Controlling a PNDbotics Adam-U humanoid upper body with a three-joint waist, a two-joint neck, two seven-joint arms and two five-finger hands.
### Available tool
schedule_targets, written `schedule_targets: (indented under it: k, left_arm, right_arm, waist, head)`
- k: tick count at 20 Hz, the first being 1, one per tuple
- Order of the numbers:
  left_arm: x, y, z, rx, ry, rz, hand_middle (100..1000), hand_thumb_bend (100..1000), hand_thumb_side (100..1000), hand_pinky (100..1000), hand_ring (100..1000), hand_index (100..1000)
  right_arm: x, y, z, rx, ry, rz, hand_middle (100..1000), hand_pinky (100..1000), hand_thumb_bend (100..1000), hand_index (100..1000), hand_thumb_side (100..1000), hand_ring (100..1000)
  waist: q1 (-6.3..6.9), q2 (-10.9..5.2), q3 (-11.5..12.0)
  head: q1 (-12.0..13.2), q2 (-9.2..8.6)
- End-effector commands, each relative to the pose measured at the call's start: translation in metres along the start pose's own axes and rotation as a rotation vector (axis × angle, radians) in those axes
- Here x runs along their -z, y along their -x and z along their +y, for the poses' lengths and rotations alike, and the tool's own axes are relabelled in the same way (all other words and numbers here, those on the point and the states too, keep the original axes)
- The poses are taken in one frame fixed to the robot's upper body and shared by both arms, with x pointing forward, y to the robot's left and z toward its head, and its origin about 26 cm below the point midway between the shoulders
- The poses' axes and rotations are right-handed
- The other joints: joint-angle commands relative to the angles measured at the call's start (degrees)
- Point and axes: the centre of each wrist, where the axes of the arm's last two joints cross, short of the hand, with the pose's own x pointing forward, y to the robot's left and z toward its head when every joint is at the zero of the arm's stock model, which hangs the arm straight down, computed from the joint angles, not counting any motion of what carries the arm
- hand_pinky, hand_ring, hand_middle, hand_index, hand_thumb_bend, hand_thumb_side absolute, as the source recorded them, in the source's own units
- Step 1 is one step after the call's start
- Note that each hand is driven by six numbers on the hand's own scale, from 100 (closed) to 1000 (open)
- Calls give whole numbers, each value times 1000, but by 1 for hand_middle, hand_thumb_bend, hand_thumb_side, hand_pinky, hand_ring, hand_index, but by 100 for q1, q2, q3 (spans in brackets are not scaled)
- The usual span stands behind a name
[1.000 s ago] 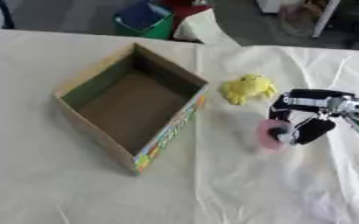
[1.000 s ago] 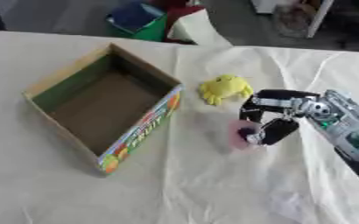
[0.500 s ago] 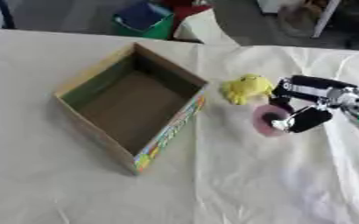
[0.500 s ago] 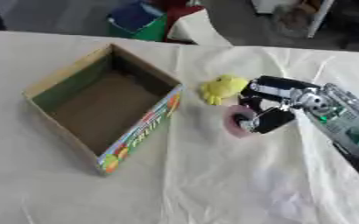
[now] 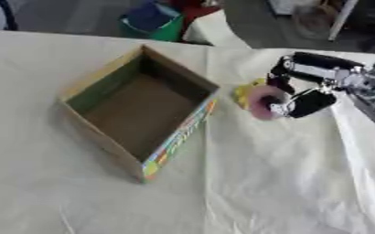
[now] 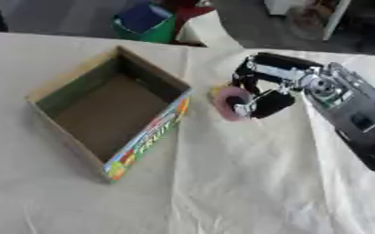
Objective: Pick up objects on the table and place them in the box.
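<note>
Left eye view: the bench point(image 5: 78, 201) is draped in a pale, creased cloth. An open cardboard box point(image 5: 139, 109) sits left of the middle, turned cornerwise, its inside bare brown and green, a bright printed strip along the side that faces the near right. The right hand point(image 5: 302, 98) comes in from the right edge on a black and silver arm. Its fingers and thumb are curled round a pink round object point(image 5: 263, 101) — held just beside the box's right corner, apart from the box wall. The pink object is lifted clear of the cloth. A yellow object point(image 5: 244, 91) shows as a sliver behind the pink one, on the cloth, mostly hidden by it and by the hand. Past the far edge of the bench stands a green bin with something blue in it point(image 5: 152, 20).

Right eye view: the same grasp shows from slightly further right — the pink object sits between the thumb and the curled fingers, near the box's printed side, its face turned toward the camera. The yellow object is barely visible here, only a thin edge behind the pink one. The forearm runs off toward the right edge of the bench. The left hand appears in neither view.
</note>
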Motion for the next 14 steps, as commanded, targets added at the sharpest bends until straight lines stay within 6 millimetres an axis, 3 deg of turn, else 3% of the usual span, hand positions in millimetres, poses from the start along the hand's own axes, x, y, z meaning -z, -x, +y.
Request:
schedule_targets:
  k: [1,3,4,14]
  left_arm:
    - [6,-6,-1,-10,5,-23,617,100,924,526,632,744]
    - [6,-6,-1,-13,9,-22,617,100,923,526,632,743]
    - [6,-6,-1,-14,10,-22,617,100,923,526,632,743]
    - [5,-6,-3,-26,15,-16,617,100,921,527,631,743]
  right_arm:
    - [2,-14,-21,-65,59,-34,220,603,100,489,244,493]
    - [10,-22,-29,-84,83,-54,218,602,100,488,309,493]
    - [14,-25,-32,-91,96,-62,216,603,100,488,252,493]
    - [65,-59,-46,-140,206,-159,205,605,100,486,280,491]
  waist:
    - [19,-116,5]
    - [21,-124,17]
    - [24,-128,25]
    - [68,-149,81]
  head:
    - [-40,-49]
    - [-65,-58]
    - [-75,-58]
    - [-203,-43]
